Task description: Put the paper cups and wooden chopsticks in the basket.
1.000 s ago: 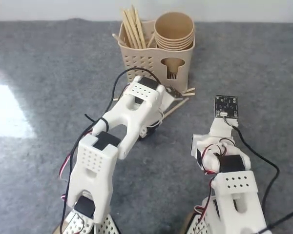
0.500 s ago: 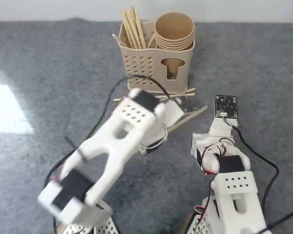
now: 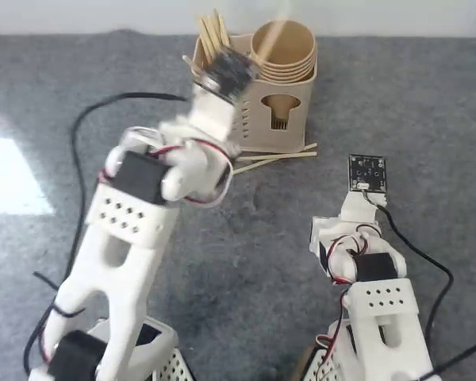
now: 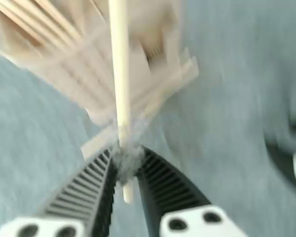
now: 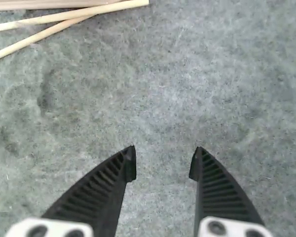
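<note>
Your left claw (image 4: 126, 165) pinches one pale wooden chopstick (image 4: 119, 74) at the top of the beige perforated plastic basket (image 3: 289, 119); stand it upright over the stick-filled side before letting go. Right claw (image 5: 163, 165) hangs spread; loose chopsticks (image 3: 279, 158) lie just beside the basket.

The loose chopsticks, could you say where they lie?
In the high view, the loose chopsticks lie on the mat in front of the basket, beyond the right pincer.

a grey, felt-covered table (image 3: 397, 103) carries the basket (image 3: 297, 127), upright near its far edge; a few loose chopsticks (image 3: 285, 156) lie flat just before the basket.
</note>
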### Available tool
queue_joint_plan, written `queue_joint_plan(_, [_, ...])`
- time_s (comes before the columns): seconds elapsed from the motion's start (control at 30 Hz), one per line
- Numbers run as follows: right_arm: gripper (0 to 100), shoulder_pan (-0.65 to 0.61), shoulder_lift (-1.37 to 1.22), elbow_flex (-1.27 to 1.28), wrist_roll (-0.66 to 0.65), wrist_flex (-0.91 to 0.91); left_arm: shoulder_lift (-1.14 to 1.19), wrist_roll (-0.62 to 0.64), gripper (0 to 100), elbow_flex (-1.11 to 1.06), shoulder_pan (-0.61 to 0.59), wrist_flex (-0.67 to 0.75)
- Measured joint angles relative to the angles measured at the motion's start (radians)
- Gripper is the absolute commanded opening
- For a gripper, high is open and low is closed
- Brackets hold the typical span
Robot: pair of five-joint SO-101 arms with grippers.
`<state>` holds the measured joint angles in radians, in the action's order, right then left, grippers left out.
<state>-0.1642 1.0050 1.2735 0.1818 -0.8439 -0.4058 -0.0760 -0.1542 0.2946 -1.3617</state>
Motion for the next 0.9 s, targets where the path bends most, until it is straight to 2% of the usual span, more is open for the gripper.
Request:
queue_joint_plan(0.17, [19.0, 0.0, 0.0, 0.0, 0.0, 0.0, -0.017, 0.089, 1, 0.003, -0.054, 0.262])
queue_joint_plan(0.4, [19.0, 0.0, 0.0, 0.0, 0.0, 0.0, -0.017, 0.195, 1, 0.003, -0.066, 0.589])
queue_joint_plan(0.57, [19.0, 0.0, 0.0, 0.0, 0.0, 0.0, 0.005, 0.216, 1, 0.005, -0.066, 0.813])
queue_joint_plan(0.73, [19.0, 0.0, 0.0, 0.0, 0.0, 0.0, 0.13, 0.216, 1, 0.018, -0.098, 1.013])
queue_joint_plan(0.9, [19.0, 0.0, 0.0, 0.0, 0.0, 0.0, 0.288, 0.216, 1, 0.077, -0.129, 1.138])
